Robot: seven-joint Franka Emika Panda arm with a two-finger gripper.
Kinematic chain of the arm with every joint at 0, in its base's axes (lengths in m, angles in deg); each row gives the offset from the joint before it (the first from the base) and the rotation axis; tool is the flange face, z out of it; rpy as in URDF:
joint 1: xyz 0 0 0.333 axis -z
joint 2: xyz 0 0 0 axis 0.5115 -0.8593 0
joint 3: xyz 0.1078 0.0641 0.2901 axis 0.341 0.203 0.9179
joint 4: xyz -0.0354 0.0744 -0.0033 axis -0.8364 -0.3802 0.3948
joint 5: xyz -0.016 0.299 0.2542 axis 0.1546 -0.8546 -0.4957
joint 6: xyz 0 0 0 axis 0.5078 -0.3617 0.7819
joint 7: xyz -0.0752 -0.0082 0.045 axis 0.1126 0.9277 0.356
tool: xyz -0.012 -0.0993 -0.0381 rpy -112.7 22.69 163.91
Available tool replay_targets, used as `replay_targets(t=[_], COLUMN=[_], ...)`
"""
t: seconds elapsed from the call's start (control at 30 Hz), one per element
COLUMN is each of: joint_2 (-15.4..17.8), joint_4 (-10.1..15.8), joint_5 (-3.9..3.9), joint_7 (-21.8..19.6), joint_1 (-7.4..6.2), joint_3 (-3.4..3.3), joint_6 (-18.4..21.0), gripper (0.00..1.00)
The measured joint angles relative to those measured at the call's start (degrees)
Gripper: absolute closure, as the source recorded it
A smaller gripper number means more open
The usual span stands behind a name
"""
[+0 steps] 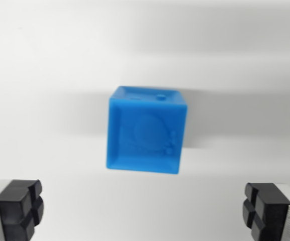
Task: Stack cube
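Blue cube (146, 131) sits on the plain white table (44, 60), roughly centred in the wrist view, a bit above mid-frame, nothing else near it. One face shows a faint embossed relief, the upper face has a small round raised nub near the wrist view's right; slightly blurred, so I can't make out more detail than that. Step in hand looks like the approach to the first pick: the gripper (146, 211) hovers over the table with the cube ahead of it, not yet between the fingers. Gripper is spread wide and empty: the two black rubber pads (19, 208) sit at the bottom corners of the frame, well apart, each clear of the cube on its own side, touching nothing. The gap looks wider than the cube, so there's margin for the grasp. Next move, as I read it: advance so the cube comes in line between the pads, descend until they bracket its side faces, then close. The cube looks slightly rotated relative to the pad line, so a small wrist yaw before closing would help get flat contact. No second cube is visible here, so I can't tell where the stack target is.
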Motion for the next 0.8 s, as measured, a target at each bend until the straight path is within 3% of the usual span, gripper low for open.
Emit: replay_targets(t=[0.43, 0.8], joint_2=[-11.1, -18.5], joint_4=[-0.8, -2.2], joint_5=[0.00, 0.00], joint_7=[-0.1, -0.1], joint_1=[0.00, -0.02], joint_3=[-0.03, -0.15], joint_6=[-10.2, -16.2], gripper=[0.00, 0.00])
